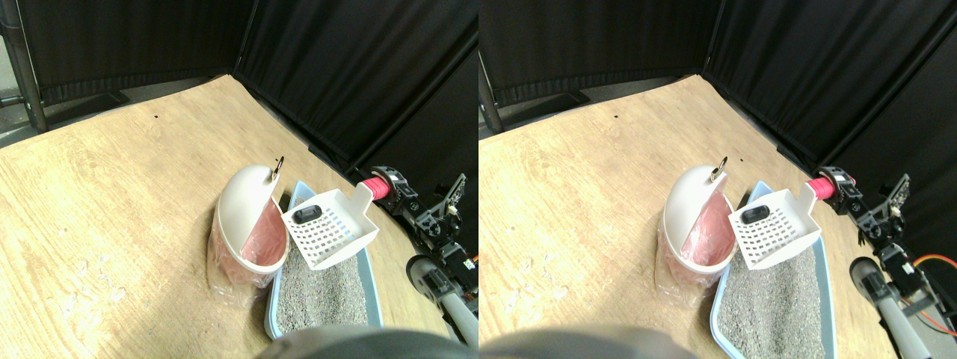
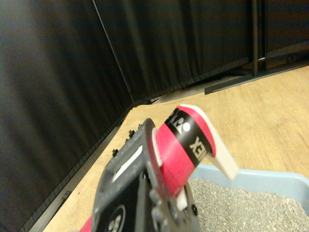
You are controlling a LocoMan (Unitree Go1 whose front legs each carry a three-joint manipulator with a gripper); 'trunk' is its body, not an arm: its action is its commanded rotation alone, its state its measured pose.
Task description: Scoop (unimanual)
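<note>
Above the blue litter tray (image 1: 372, 278), beside the pink-lined bin (image 1: 250, 224), the right hand (image 1: 390, 187) clenched the white slotted scoop (image 1: 329, 228) by its red-wrapped handle (image 1: 378, 187); light, stiff plastic, best gripped there.

I count one white slotted scoop (image 1: 329, 228), one dark lump (image 1: 306, 215) lying in it, one blue litter tray (image 1: 371, 288) of grey granules, one white domed bin (image 1: 243, 202) with pink liner, and one pincer (image 1: 392, 185) gripping the scoop's pink-wrapped handle (image 1: 377, 188).
</note>
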